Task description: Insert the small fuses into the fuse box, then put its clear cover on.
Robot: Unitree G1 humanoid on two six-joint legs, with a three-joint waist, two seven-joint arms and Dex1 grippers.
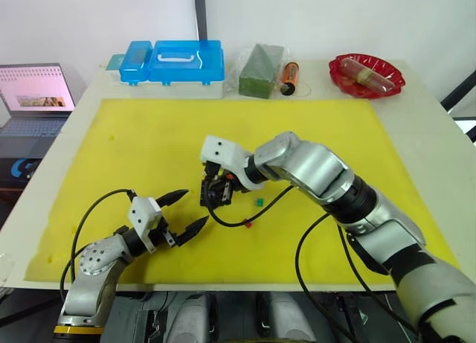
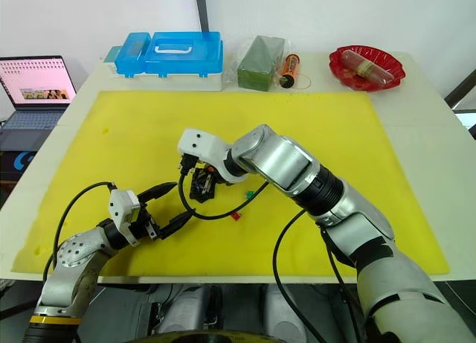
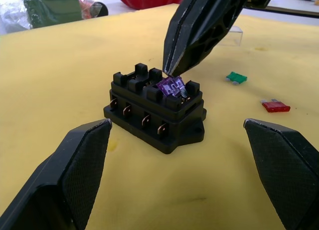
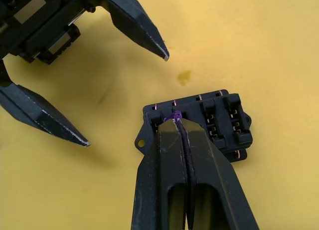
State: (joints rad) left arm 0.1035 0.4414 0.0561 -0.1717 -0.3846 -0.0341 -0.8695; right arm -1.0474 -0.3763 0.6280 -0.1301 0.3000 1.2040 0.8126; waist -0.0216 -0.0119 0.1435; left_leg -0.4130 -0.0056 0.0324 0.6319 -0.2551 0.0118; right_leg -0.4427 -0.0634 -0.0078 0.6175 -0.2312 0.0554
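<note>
Fuse box, head views: the fuse box (image 2: 199, 185) sits on the yellow mat (image 2: 357, 135) near the middle of the table's front half, closer to the front edge than to the back. A green fuse (image 1: 259, 202) and a red fuse (image 2: 236, 216) lie loose on the mat just beside it, toward the right edge.
Right gripper, head views: the right gripper (image 1: 216, 188) comes down on top of the box.
Left gripper, head views: the left gripper (image 1: 184, 212) hovers near the box on its left, toward the front edge, jaws spread wide and holding nothing.
Left wrist view: a purple fuse (image 3: 171, 85) sits tilted at a corner slot, not fully seated, with the right gripper's tips on it. The clear cover (image 3: 230, 35) stands on the mat well behind the box.
Right wrist view: the fingers (image 4: 169, 155) are pressed together, pinching the purple fuse over an end slot.
Back edge of the table: a blue case (image 1: 175, 62), a green packet (image 1: 259, 70) and a red dish (image 1: 366, 75).
Step in hand: I judge it is seating the purple fuse.
Next move: it likely calls for a straight push down until the fuse sits level, then releasing it and going for the green or red fuse. The cover comes last.
</note>
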